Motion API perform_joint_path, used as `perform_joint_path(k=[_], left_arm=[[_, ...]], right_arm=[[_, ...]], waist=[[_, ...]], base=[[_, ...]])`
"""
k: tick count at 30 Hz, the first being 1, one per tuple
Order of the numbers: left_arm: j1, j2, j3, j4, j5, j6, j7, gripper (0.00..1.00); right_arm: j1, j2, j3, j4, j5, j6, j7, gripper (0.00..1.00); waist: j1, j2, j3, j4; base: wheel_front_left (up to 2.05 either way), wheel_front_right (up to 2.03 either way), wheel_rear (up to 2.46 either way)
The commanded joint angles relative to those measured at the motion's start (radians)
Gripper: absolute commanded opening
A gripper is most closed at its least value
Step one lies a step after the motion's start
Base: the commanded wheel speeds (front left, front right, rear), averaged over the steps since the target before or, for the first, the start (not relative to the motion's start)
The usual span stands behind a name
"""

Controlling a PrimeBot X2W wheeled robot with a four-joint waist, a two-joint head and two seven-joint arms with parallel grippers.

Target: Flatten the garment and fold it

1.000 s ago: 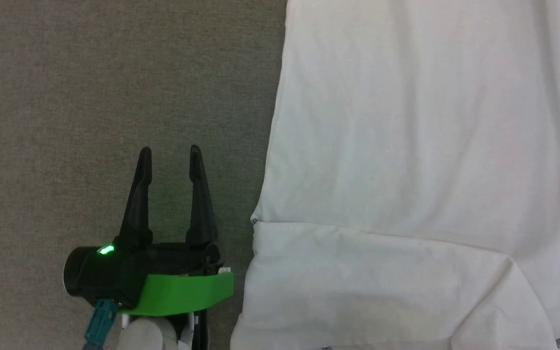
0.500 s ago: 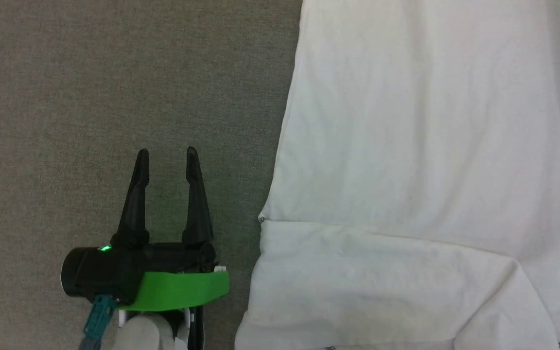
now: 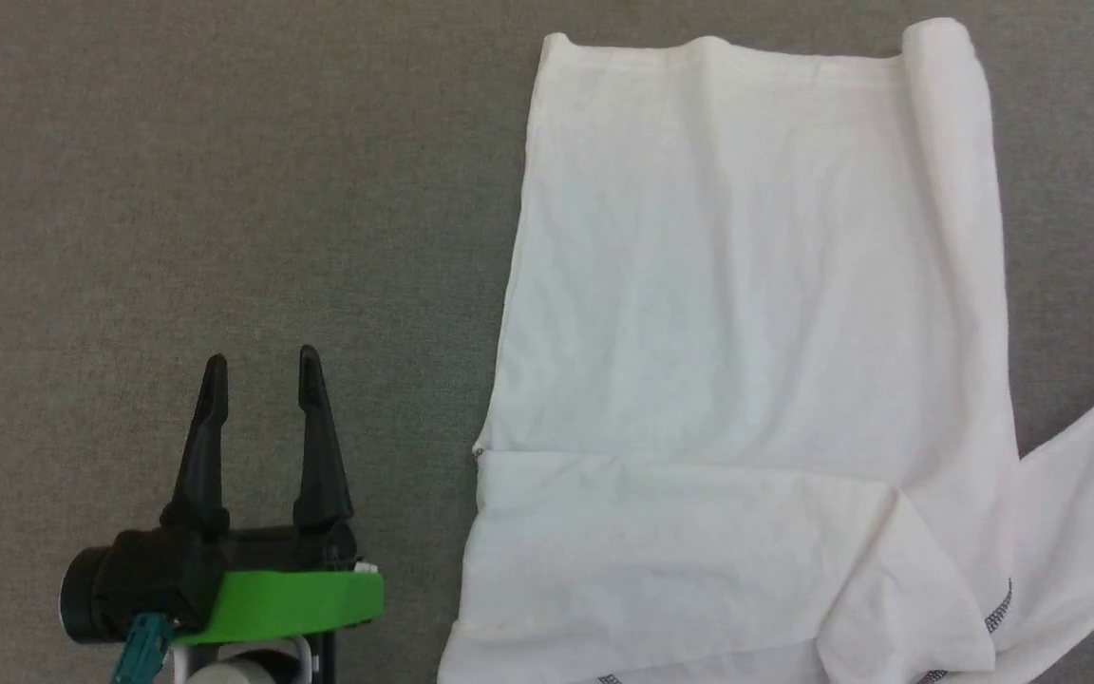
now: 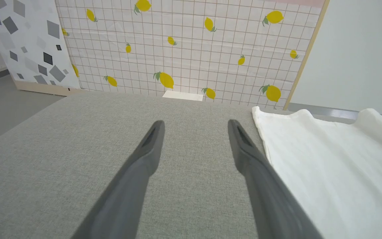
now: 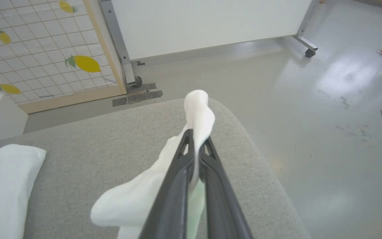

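The garment (image 3: 746,313), a white shirt, lies spread on the grey table, body flat, with a fold across its near part and grey stitching near the lower right. One sleeve runs off to the right edge. My left gripper (image 3: 260,366) hovers open over bare table to the left of the shirt, nothing between its fingers; in the left wrist view the left gripper (image 4: 194,124) points at the far edge with the garment (image 4: 327,159) on its right. My right gripper (image 5: 196,136) is shut on a bunch of the garment's white fabric (image 5: 197,113), lifted above the table.
The grey cloth-covered table (image 3: 177,190) has wide bare room left of the shirt. Its rounded corner (image 5: 244,132) drops to a shiny floor on the right. A lemon-patterned panel (image 4: 191,49) and a white board on castors (image 5: 211,23) stand beyond the far edge.
The head camera has pulled back, so the shirt's far hem and right sleeve now show. The left gripper stays open beside the shirt.
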State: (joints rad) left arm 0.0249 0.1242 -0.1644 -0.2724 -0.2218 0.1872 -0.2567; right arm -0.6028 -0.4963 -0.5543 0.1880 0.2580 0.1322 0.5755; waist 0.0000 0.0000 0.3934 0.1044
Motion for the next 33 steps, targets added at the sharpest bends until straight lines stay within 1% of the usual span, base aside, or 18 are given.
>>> perform_joint_path(k=[1,5,11,15,18,21,25,29,33], left_arm=[[0.016,0.008,0.009,-0.006,-0.007,0.004,0.0,1.0],[0.046,0.015,0.018,-0.016,-0.017,0.008,0.005,1.0],[0.088,0.024,0.033,-0.028,-0.031,0.015,0.012,1.0],[0.111,0.029,0.039,-0.035,-0.038,0.018,0.015,1.0],[0.123,0.03,0.041,-0.039,-0.043,0.021,0.016,1.0],[0.129,0.029,0.039,-0.038,-0.046,0.022,0.016,1.0],[0.128,0.029,0.035,-0.038,-0.05,0.021,0.019,1.0],[0.123,0.031,0.031,-0.041,-0.049,0.022,0.021,1.0],[0.12,0.029,0.022,-0.041,-0.047,0.023,0.023,1.0]], right_arm=[[0.044,-0.012,-0.041,-0.014,-0.013,-0.002,-0.006,0.0],[0.149,-0.023,-0.157,-0.03,-0.02,-0.002,-0.016,0.0],[0.277,-0.028,-0.281,-0.047,-0.029,-0.002,-0.035,0.0],[0.331,-0.044,-0.327,-0.049,-0.052,-0.002,-0.051,0.0],[0.348,-0.047,-0.329,-0.046,-0.055,-0.002,-0.057,0.0],[0.35,-0.039,-0.303,-0.049,-0.041,-0.002,-0.06,0.0],[0.351,-0.036,-0.228,-0.074,-0.006,-0.002,-0.065,0.0],[0.36,-0.034,-0.113,-0.135,0.064,-0.002,-0.06,0.0],[0.376,-0.016,0.027,-0.251,0.134,-0.002,-0.026,0.0]], waist=[[0.0,0.0,-0.102,-0.069],[0.0,0.0,-0.138,-0.09],[0.0,0.0,-0.184,-0.114],[0.0,0.0,-0.206,-0.123],[0.0,0.0,-0.218,-0.13],[0.0,0.0,-0.225,-0.132],[0.0,0.0,-0.228,-0.128],[0.0,0.0,-0.226,-0.117],[0.0,0.0,-0.223,-0.102]], base=[[0.0,0.0,0.0],[0.0,0.0,0.0],[0.0,0.0,0.0],[0.0,0.0,0.0],[0.0,0.0,0.0],[0.0,0.0,0.0],[0.0,0.0,0.0],[0.0,0.0,0.0],[0.0,0.0,0.0]])
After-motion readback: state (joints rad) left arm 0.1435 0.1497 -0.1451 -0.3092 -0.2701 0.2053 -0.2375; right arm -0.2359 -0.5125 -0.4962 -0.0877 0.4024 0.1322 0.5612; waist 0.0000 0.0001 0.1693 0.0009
